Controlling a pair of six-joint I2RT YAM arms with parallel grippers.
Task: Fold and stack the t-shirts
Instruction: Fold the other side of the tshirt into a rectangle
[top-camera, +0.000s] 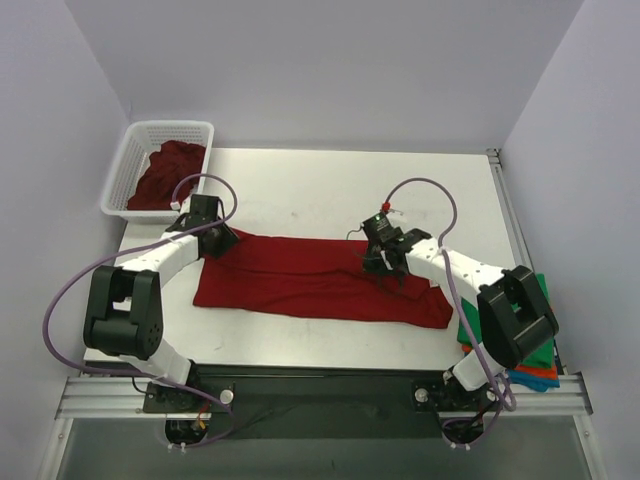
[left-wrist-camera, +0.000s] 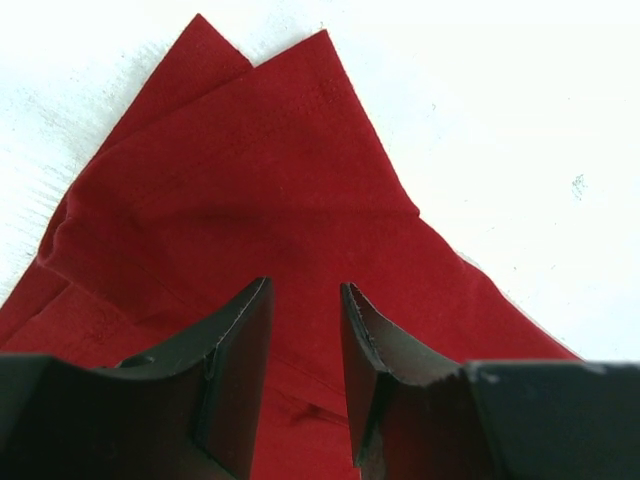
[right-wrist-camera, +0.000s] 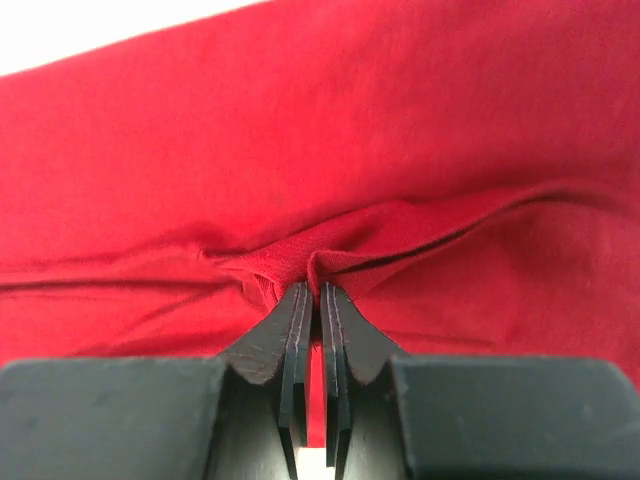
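Observation:
A deep red t-shirt (top-camera: 310, 280) lies folded lengthwise into a long band across the middle of the white table (top-camera: 330, 190). My left gripper (top-camera: 217, 238) hovers over its left end, jaws open with nothing between them; the left wrist view shows the shirt's sleeve corners (left-wrist-camera: 250, 180) below the fingers (left-wrist-camera: 235, 340). My right gripper (top-camera: 385, 262) is shut on a pinched fold of the red t-shirt (right-wrist-camera: 320, 150) near its right half. Another deep red shirt (top-camera: 165, 175) lies crumpled in the basket. Folded green, orange and blue shirts (top-camera: 535, 365) are stacked at the right edge.
The white lattice basket (top-camera: 135, 160) stands at the table's back left corner. The stack of shirts sits by the right arm's base (top-camera: 515, 320). Walls close in on the left, back and right.

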